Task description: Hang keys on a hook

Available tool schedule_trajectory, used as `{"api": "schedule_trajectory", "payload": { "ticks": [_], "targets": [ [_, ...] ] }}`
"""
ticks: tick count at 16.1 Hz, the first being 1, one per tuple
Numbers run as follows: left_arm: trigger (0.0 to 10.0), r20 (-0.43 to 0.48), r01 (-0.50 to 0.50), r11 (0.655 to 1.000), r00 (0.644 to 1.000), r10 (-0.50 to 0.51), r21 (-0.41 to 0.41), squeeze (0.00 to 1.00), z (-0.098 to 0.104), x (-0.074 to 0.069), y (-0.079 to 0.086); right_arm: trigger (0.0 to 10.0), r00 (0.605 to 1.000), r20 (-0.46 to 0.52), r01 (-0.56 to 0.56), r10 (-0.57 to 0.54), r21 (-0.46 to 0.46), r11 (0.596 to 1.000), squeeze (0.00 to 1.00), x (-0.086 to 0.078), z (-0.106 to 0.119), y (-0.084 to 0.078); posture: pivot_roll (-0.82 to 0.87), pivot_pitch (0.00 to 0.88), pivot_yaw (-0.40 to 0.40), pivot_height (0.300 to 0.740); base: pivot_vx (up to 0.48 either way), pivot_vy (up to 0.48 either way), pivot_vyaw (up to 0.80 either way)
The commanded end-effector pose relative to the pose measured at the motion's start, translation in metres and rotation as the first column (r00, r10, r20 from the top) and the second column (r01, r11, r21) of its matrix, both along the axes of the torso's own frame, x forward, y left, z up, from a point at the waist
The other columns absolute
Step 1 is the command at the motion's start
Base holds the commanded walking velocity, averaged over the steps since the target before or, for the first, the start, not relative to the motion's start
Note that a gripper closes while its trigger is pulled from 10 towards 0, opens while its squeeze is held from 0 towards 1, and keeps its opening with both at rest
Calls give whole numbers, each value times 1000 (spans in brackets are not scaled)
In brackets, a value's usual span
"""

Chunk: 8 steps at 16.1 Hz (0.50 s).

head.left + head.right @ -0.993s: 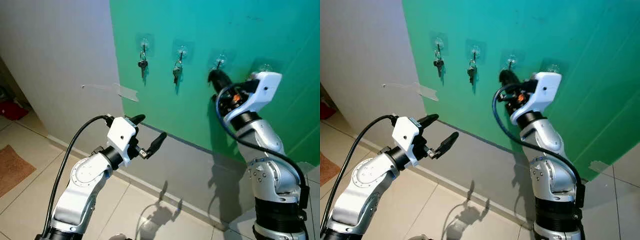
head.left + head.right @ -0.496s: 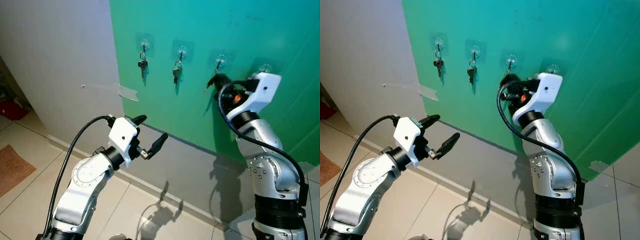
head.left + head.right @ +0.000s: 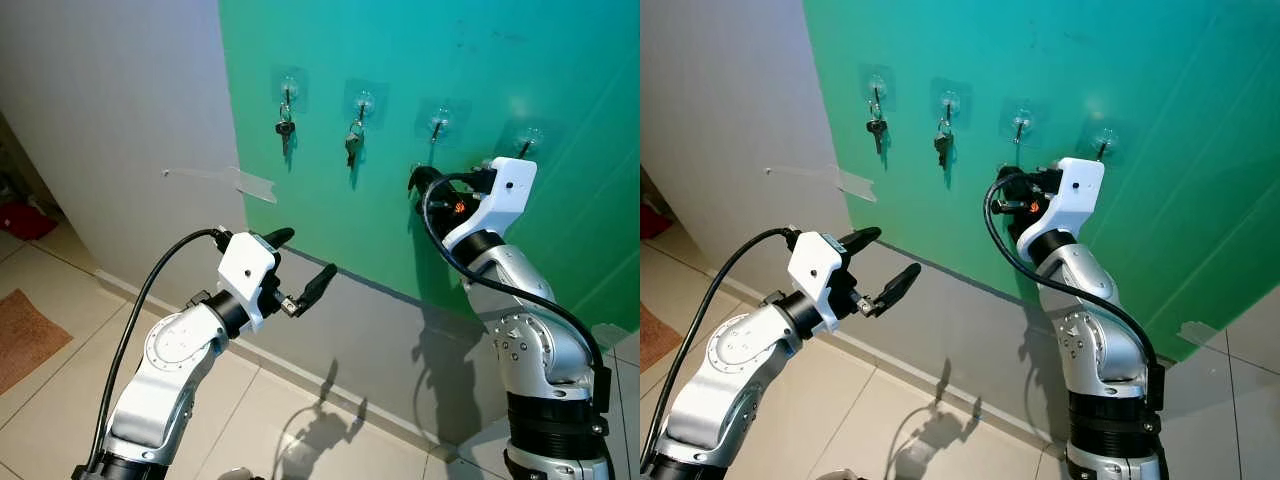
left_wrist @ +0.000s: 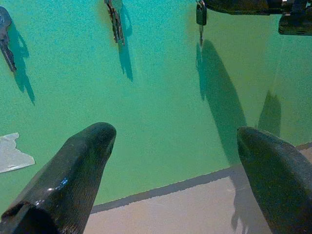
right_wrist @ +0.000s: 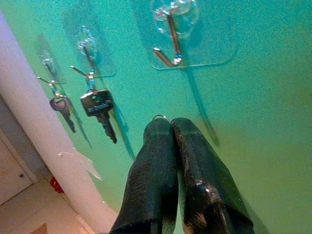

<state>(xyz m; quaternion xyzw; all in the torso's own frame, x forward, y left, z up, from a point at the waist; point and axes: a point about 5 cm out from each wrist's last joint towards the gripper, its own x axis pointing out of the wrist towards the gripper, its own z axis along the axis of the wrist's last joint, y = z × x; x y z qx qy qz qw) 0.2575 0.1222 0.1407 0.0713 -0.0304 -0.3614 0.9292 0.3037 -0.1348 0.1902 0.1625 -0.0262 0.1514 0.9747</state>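
Note:
Four clear stick-on hooks run in a row along the green wall (image 3: 330, 215). The two leftmost carry hung keys (image 3: 285, 128) (image 3: 352, 143). The third hook (image 3: 437, 122) and the fourth hook (image 3: 527, 142) are bare. My right gripper (image 3: 415, 180) sits just below and slightly left of the third hook, shut on a key ring (image 5: 160, 117). Its key (image 4: 201, 14) dangles under the fingers. In the right wrist view the bare hook (image 5: 170, 41) is just beyond the shut fingertips. My left gripper (image 3: 303, 255) is open and empty, lower down in front of the grey wall band.
A torn strip of tape (image 3: 250, 183) sticks to the grey wall beside the green panel's edge. Lower down are a grey band (image 3: 380, 330) and tiled floor (image 3: 300, 430). A brown mat (image 3: 25, 335) and a red object (image 3: 25, 218) lie far left.
My right gripper has dropped from the third hook's height to below it and eased back from the wall, the key still in it. That hook is now uncovered and bare. The left arm barely moved.

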Motion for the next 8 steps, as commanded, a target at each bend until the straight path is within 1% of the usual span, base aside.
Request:
{"api": "schedule_trajectory", "payload": {
  "ticks": [1, 3, 8],
  "targets": [
    [10000, 7, 15, 1000, 1000, -15, 0, 0, 3, 2, -3, 10000, 999, 36, -5, 4, 31, 1000, 0, -1, 9, -2, -70, 0, -36, 740, 0, 0, 0],
    [10000, 9, 14, 1000, 1000, -14, -1, 0, 3, 2, -3, 10000, 996, 91, -34, 26, 88, 996, 0, 0, 21, 0, -67, 0, -40, 740, 0, 0, 0],
    [10000, 9, 11, 1000, 1000, -11, 0, 0, 3, 2, -3, 10000, 995, 99, -18, 5, 129, 992, 0, 4, 26, -1, -63, 0, -40, 740, 0, 0, 0]
  ]
}}
